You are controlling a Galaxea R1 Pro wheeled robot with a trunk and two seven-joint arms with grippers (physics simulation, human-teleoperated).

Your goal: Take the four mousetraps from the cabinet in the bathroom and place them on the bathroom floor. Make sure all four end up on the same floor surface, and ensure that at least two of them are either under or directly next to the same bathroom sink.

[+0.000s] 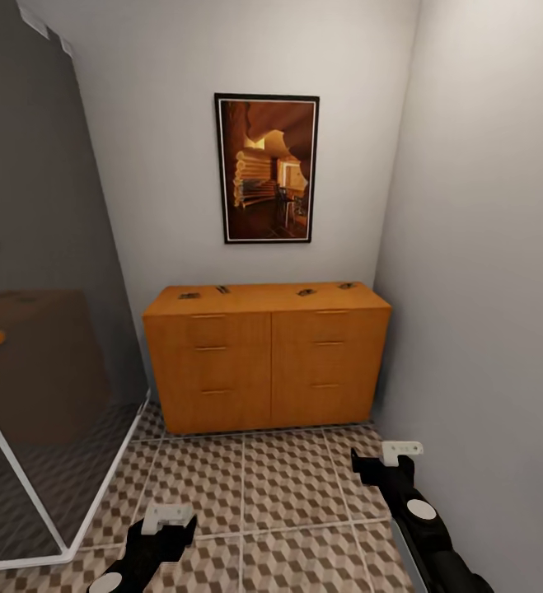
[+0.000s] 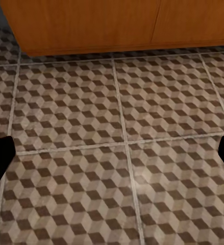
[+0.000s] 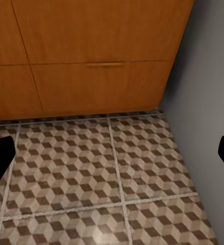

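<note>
Centre frame, four tiny brown wooden mousetraps (image 1: 190,295) lie atop the orange-brown wooden drawer cabinet (image 1: 267,362); approach step, judged; left gripper (image 1: 166,519) and right gripper (image 1: 393,458) low, jaws apart, empty; next: close in, reach up.

The floor (image 1: 246,486) between the two hands and the cabinet (image 1: 267,362) is bare tile, so there is room to move forward. The cabinet fills the back wall. Its right end is close to the right wall (image 1: 485,288), which runs just beside the right hand (image 1: 386,461). A glass shower wall (image 1: 40,329) stands on the left, near the left hand (image 1: 168,523). Above the cabinet's flat top the air is open up to a picture (image 1: 267,169). Four mousetraps (image 1: 190,294) lie on the top.
</note>
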